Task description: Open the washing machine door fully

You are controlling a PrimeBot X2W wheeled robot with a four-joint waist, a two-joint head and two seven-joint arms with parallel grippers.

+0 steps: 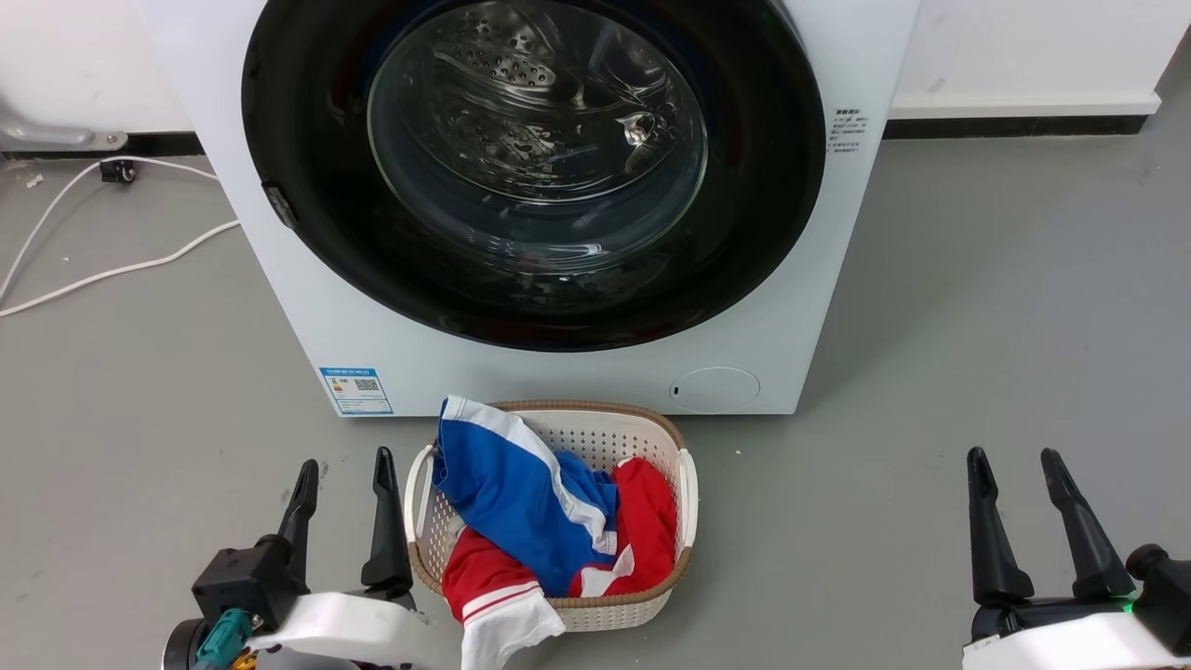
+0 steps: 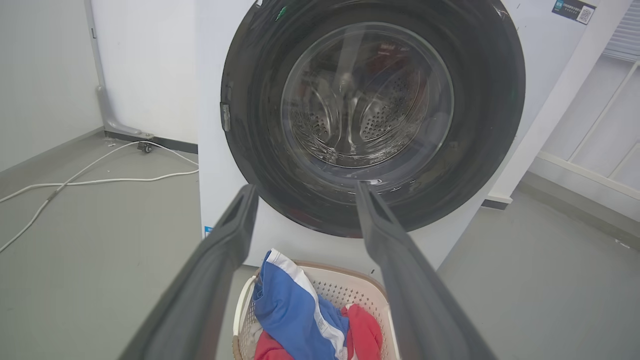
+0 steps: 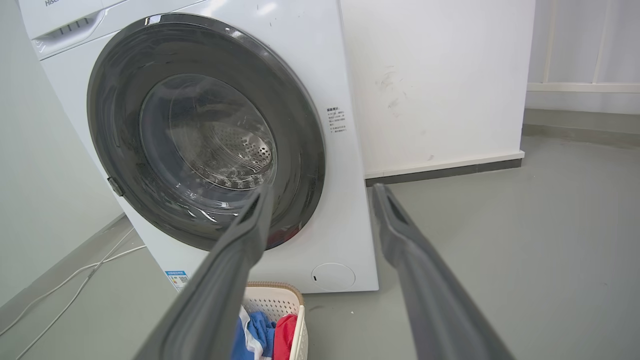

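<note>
The washing machine (image 1: 577,377) (image 2: 212,150) (image 3: 345,210) is a big white front-loader straight ahead. Its washing machine door (image 1: 307,140) (image 2: 490,100) (image 3: 305,145), a wide glossy black rim around bulging glass, lies shut flat against the front. A small latch tab sits on the rim's left side. My left gripper (image 1: 346,463) (image 2: 306,192) is open, low at the left beside the basket, well short of the door. My right gripper (image 1: 1014,458) (image 3: 322,192) is open too, low at the right over bare floor.
A white laundry basket (image 1: 684,484) (image 2: 372,290) (image 3: 280,295) with blue and red clothes stands on the floor just before the machine. White cables (image 1: 112,270) trail over the grey floor at the left. A white wall with dark skirting runs behind.
</note>
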